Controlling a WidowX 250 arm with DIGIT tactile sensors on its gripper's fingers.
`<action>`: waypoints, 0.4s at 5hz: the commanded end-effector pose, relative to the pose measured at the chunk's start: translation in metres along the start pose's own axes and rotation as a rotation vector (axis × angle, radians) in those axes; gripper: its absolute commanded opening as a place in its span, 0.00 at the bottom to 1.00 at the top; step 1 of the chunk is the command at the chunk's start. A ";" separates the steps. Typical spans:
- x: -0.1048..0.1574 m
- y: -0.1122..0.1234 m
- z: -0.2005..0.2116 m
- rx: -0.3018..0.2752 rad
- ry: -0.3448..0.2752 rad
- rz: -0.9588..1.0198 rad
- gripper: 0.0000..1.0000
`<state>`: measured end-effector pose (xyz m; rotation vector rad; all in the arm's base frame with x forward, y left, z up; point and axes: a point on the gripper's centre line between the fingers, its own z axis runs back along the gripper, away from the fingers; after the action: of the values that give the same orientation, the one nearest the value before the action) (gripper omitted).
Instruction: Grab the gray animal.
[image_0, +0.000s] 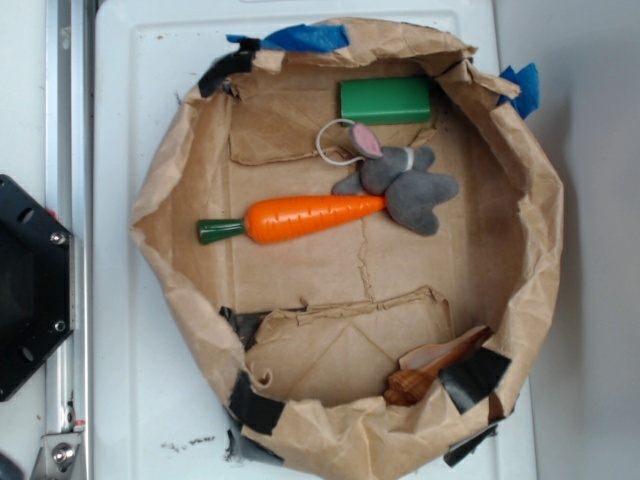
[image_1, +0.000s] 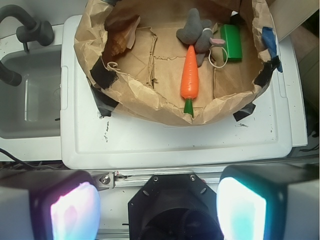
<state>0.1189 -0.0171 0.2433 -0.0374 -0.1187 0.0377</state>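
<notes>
**A:** Inside the paper bin (image_0: 520, 300), toward its far side from the arm, you'll find the mouse (image_0: 405, 185). It lies flat, touching the thin end of the carrot (image_0: 300, 218) and just beside the green block (image_0: 385, 100).

**B:** Where's my gripper (image_1: 159, 207)?

**A:** Well back from the bin, over the mount. The wrist view shows two pads (image_1: 75, 212) set wide apart, with nothing between them.

**B:** How will the mouse handle?

**A:** It looks like soft plush, so I'd judge it light and squashy. It should give under your pads rather than slip, and there's little to break. You'll likely need to close well in before it holds.

**B:** Where do I take hold?

**A:** Go for the thick gray body, across its narrow width. Avoid the ear, the limbs and the thin white cord (image_0: 332, 140); those would probably pull free or dangle. Keep to the side away from the carrot, or you may pinch both.
</notes>
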 end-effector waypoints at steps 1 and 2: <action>0.000 0.000 0.000 0.000 0.000 0.000 1.00; 0.048 0.024 -0.016 0.005 0.029 0.066 1.00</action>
<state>0.1665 0.0051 0.2201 -0.0329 -0.0420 0.0888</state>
